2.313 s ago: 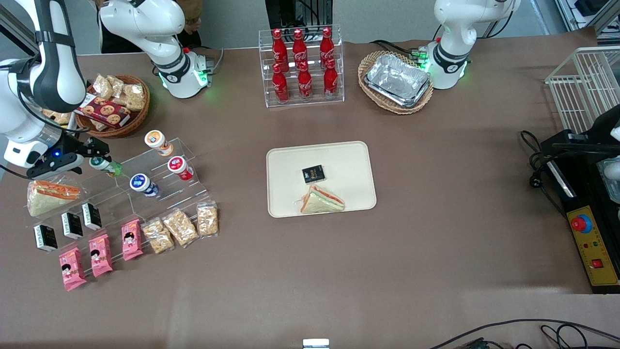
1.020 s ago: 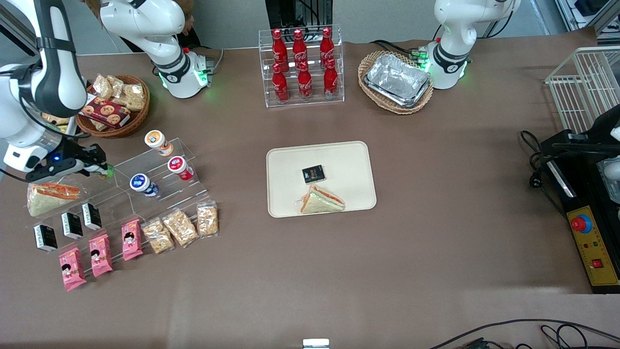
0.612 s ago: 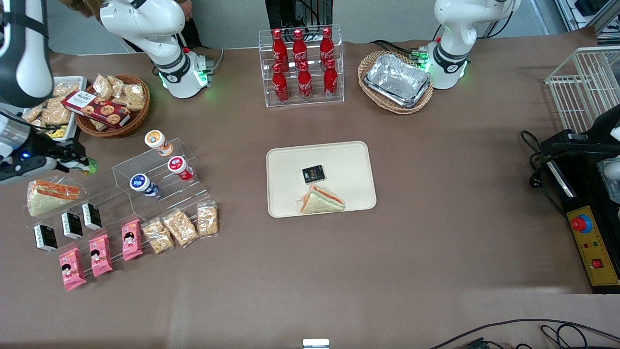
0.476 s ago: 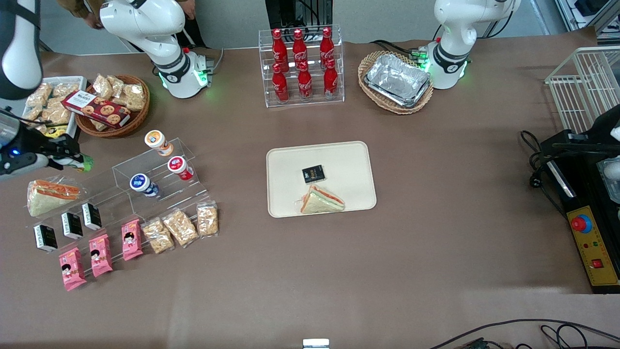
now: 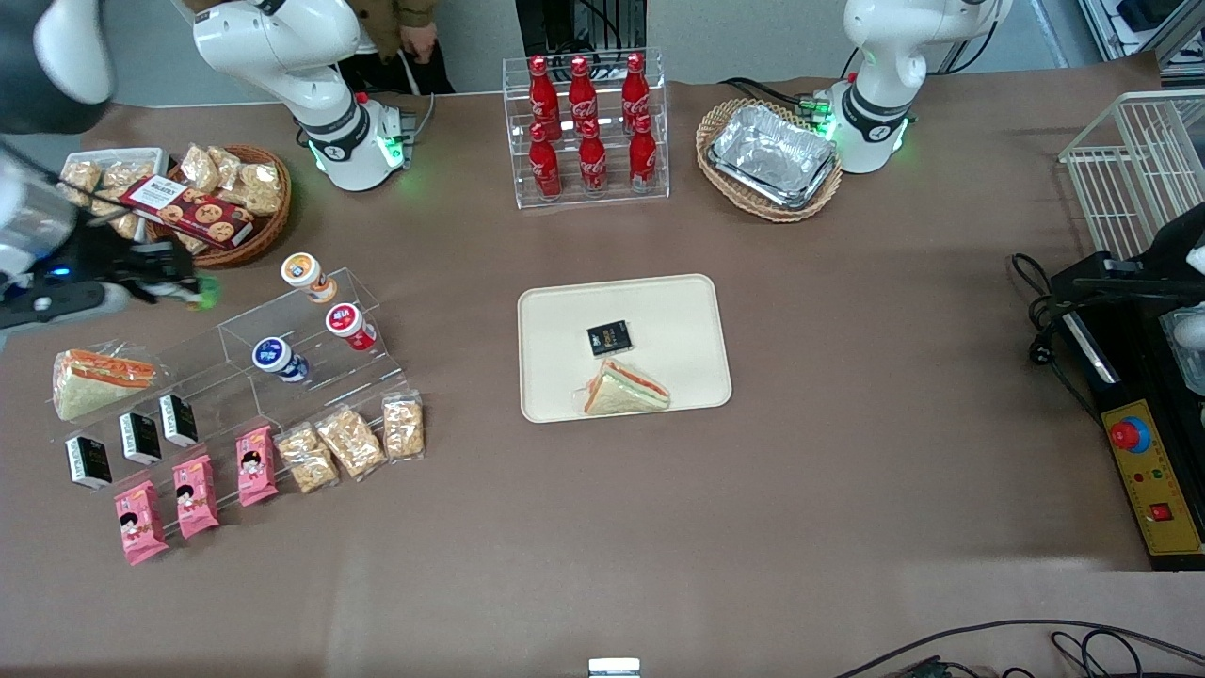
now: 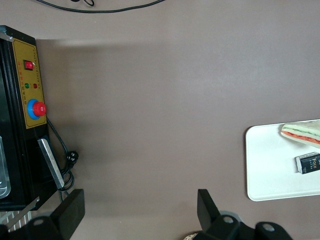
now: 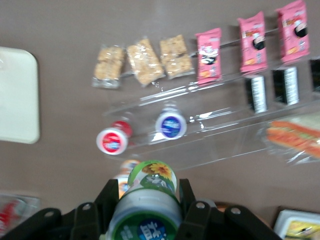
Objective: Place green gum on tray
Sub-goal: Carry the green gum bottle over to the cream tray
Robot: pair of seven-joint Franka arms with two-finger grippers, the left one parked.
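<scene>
R gripper [image 5: 174,282] at upper left of front frame, clamped on green gum [image 7: 150,200], lifted clear of acrylic rack [image 5: 282,348] for carry; tray [image 5: 678,301] mid-frame, well apart.

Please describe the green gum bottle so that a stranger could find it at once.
Look at the clear acrylic stepped stand toward the working arm's end of the table. Just above its upper end, the gripper holds the green gum. Unlike the red-lidded bottle and blue-lidded bottle on the stand, its body is green.

Brown-covered table [image 5: 847,490]; grey floor past its edge; even light.
</scene>
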